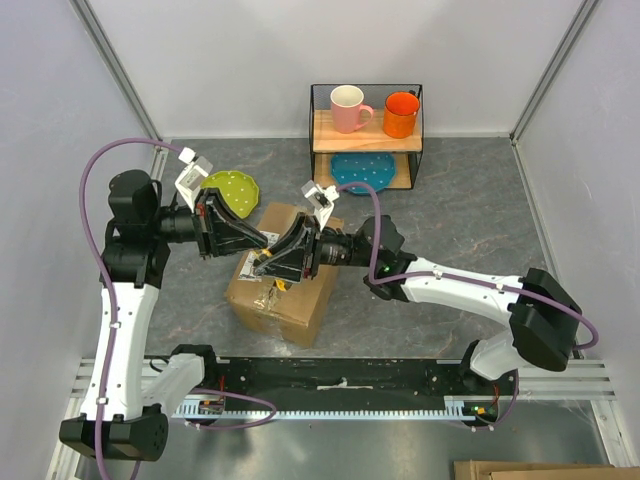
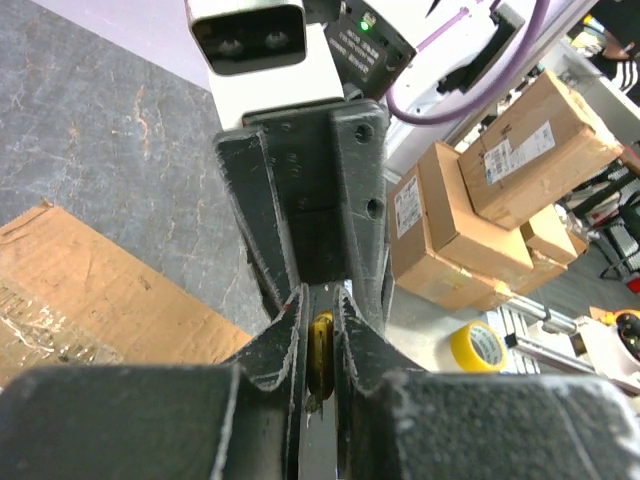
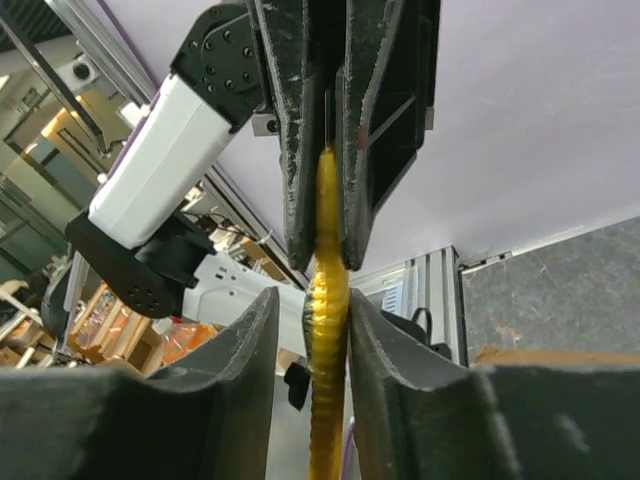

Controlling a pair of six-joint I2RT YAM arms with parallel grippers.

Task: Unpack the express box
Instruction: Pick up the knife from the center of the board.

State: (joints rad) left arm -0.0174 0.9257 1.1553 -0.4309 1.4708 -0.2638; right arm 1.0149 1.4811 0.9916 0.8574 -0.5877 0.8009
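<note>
**Item: box** (image 1: pixel 285 290). One brown corrugated cardboard carton, rectangular and closed. It stood on the grey table (image 1: pixel 450 210) at centre, just ahead of the arm bases, and was turned askew to the table edges. The top face was matt brown. The left wrist view showed a crinkled strip of clear tape near its edge. A pale label patch lay on the top, partly covered by the grippers, with print too small to read. The near front corner looked slightly dented.

**Left gripper** (image 1: pixel 255 243). It reached in from the left above the box top. Its jaws were pressed together on a thin yellow ribbed tool (image 3: pixel 328 230).

**Right gripper** (image 1: pixel 268 265). It reached in from the right and met the left one tip to tip over the box. Its jaws straddled the same tool. One finger (image 3: pixel 400 350) lay against the tool and a narrow slit showed on the other side, so the jaws were not fully clamped.

**Other stock**
- A green plate (image 1: pixel 232 190) sat on the table just behind the box.
- A wire shelf (image 1: pixel 366 150) stood at the back.
- A pink mug (image 1: pixel 348 108) and an orange mug (image 1: pixel 400 114) stood side by side on the shelf's upper board.
- A blue plate (image 1: pixel 362 172) lay on the board below.
</note>
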